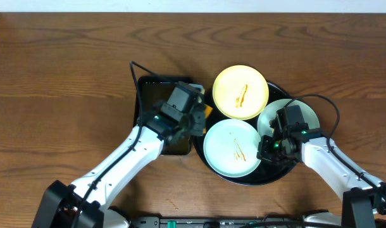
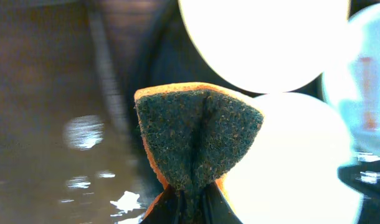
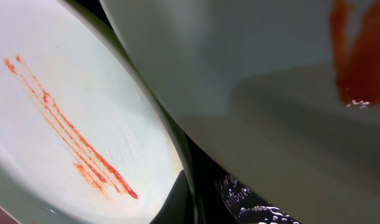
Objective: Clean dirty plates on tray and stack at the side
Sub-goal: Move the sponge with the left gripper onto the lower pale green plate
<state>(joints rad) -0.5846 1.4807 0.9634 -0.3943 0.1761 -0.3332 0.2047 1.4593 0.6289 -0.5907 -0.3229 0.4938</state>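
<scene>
The left arm (image 1: 136, 152) reaches over the small rectangular black tray (image 1: 149, 88), and its left jaws are clenched on an orange sponge with a dark green scouring face (image 2: 199, 134). The wrist view shows the sponge pinched and creased down the middle. From overhead, it sits just beside the edge of the large round glossy black tray (image 1: 259, 176).

All 3 plates are on that round tray. The pale yellow round plastic plate (image 1: 240, 92) is at the far side, with 1 orange streak across its middle. The pale blue-white round plastic plate (image 1: 232, 149) is at the near left and carries thin orange sauce lines, seen sharply in the right wrist view (image 3: 65, 137). The pale mint-white round plastic plate (image 1: 304, 114) is on the right side, partly covered by the right arm (image 1: 326, 158).

The right jaws are at the mint plate's near edge, between it and the blue-white plate. Neither view shows whether they are clenched or released. Close up, the mint plate (image 3: 271, 74) has a red-orange smear. All of this rests on the brown wooden bench (image 1: 54, 76).
</scene>
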